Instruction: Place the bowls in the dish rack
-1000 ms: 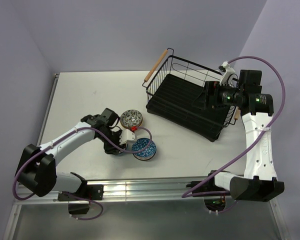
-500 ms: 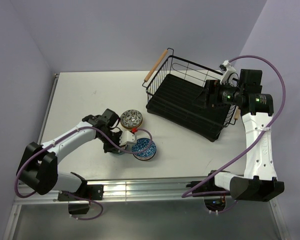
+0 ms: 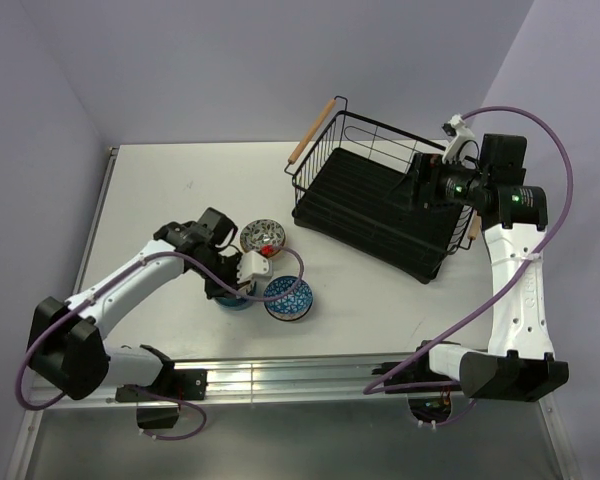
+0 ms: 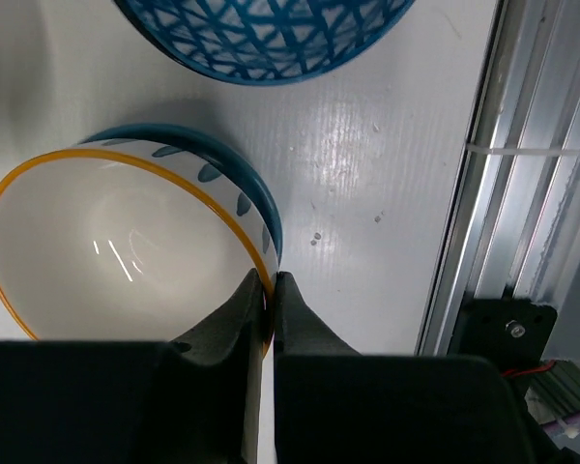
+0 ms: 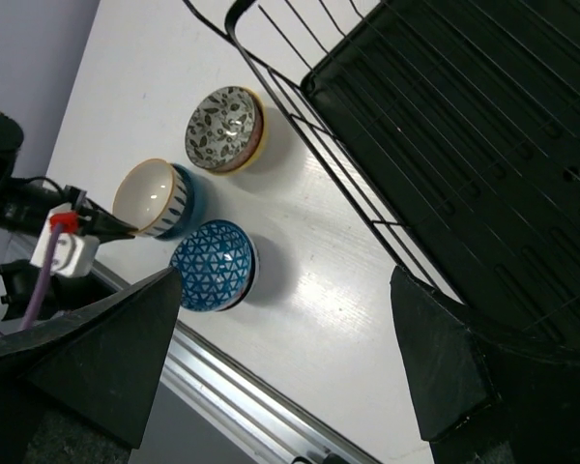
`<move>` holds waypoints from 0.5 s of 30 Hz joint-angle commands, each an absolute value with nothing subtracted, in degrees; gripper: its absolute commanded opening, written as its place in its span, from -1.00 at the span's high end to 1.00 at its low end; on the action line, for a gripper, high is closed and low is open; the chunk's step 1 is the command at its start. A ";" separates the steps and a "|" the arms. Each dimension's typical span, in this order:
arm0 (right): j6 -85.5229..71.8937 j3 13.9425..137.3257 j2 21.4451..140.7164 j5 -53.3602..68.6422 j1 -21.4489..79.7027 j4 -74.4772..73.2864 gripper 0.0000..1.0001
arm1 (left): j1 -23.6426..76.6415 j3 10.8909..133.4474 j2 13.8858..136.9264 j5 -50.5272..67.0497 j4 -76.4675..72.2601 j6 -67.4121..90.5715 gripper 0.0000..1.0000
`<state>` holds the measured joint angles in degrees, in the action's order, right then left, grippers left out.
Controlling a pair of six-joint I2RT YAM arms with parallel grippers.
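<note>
Nothing loaded yet: dish rack [image 3: 370, 205], far right of table [image 3: 180, 190], holds no bowls. Three stacks of bowls, all left of rack. Left gripper [image 4: 268, 290] pinched tight on rim of orange-rimmed bowl [image 4: 116, 251]; first pick looks begun. Blue lattice bowl [image 3: 287, 297] just right of it, leaf-pattern bowl [image 3: 263, 237] farther back. Right gripper [image 3: 423, 188] spread wide, empty, over rack's right end. One rack, three stacks of bowls left to load.

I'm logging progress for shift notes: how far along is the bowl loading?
Done: nothing; no bowl shows in the dish rack. In hand: the left gripper is shut on the rim of the orange-rimmed bowl. Left: that bowl, the blue lattice bowl, the leaf-patterned bowl and the bowls under them all need loading. The right gripper hangs open over the rack.
</note>
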<state>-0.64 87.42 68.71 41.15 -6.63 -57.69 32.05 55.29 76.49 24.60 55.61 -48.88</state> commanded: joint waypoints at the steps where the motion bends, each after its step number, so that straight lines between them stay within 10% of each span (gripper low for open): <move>1: -3.33 89.39 67.85 41.31 -7.12 -52.74 -0.92 | 32.26 61.95 72.07 28.12 57.82 -46.32 1.00; 15: -22.91 87.98 66.71 50.44 -10.55 -37.63 -1.00 | 32.52 81.39 63.73 30.86 30.84 -20.59 0.99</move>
